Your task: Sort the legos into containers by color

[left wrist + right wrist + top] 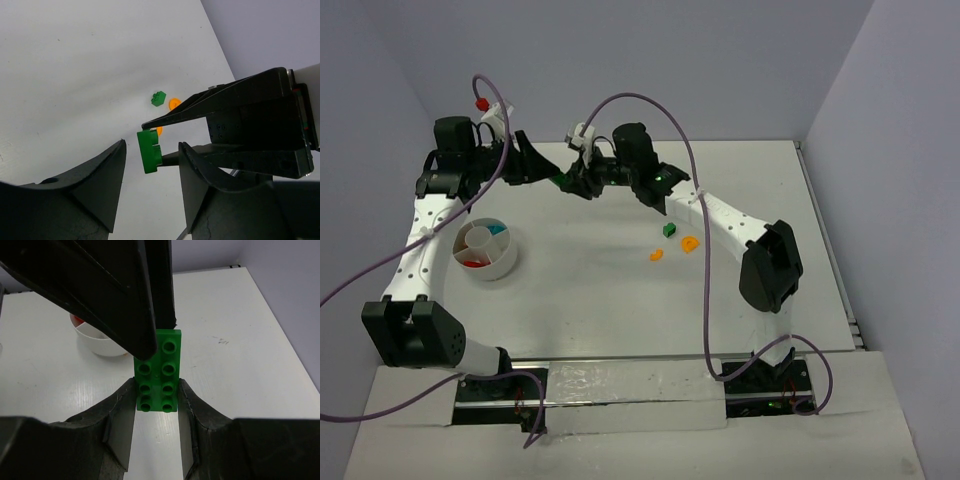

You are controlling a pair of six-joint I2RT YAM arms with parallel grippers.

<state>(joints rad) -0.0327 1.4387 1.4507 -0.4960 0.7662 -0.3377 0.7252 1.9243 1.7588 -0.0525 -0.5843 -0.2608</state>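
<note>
Bowl (102, 342) mostly hidden behind left fingers (100, 285); orange lego (159, 131) nearly covered by right fingers (200, 107).

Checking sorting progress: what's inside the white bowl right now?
The bowl shows a cyan lego in one compartment and a red lego in another. Anything beneath those pieces is covered.

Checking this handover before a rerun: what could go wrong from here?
1. The green plate is held mid-air by the right gripper alone; the left gripper straddles it with gaps on either side. Releasing too early would likely drop it.
2. Both grippers' fingers crowd the small plate, so closing may knock or twist it.
</note>
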